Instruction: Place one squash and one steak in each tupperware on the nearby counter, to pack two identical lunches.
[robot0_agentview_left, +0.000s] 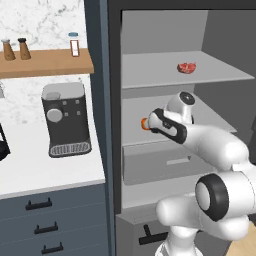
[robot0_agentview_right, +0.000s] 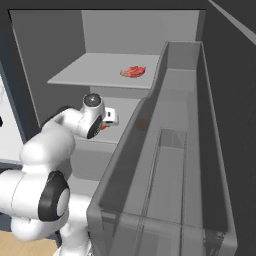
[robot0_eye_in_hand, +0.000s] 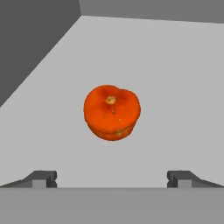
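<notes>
Stage: early, judging by the scene; the arm reaches into an open fridge and nothing is in hand yet.
Gripper (robot0_eye_in_hand: 112, 178): jaws spread wide, empty, the two fingertips (robot0_eye_in_hand: 43, 178) standing well to either side of the squash with clear shelf between them and it.
Squash (robot0_eye_in_hand: 112, 112): one round orange piece, stem dimple up, resting on the middle fridge shelf (robot0_agentview_left: 210, 112); centred ahead of the gripper, apart from it. From the left base camera it peeks out as an orange edge just beyond the hand.
Steak (robot0_agentview_left: 187, 67): one red piece lies on the upper shelf (robot0_agentview_left: 150, 70), well apart from the arm, untouched.
Second squash, second steak: cannot be placed from these pictures.
Tupperware: cannot be placed either, so no packing can be confirmed.
Counter (robot0_agentview_left: 30, 170): white slab left of the fridge, carrying a coffee machine (robot0_agentview_left: 65, 120).
Done: at most the approach to the first squash.
Left: closing on this squash, carrying it to a container, then the steak, then the second pair.
Next move calls for: a short advance so the jaws straddle the squash at its widest part.
</notes>
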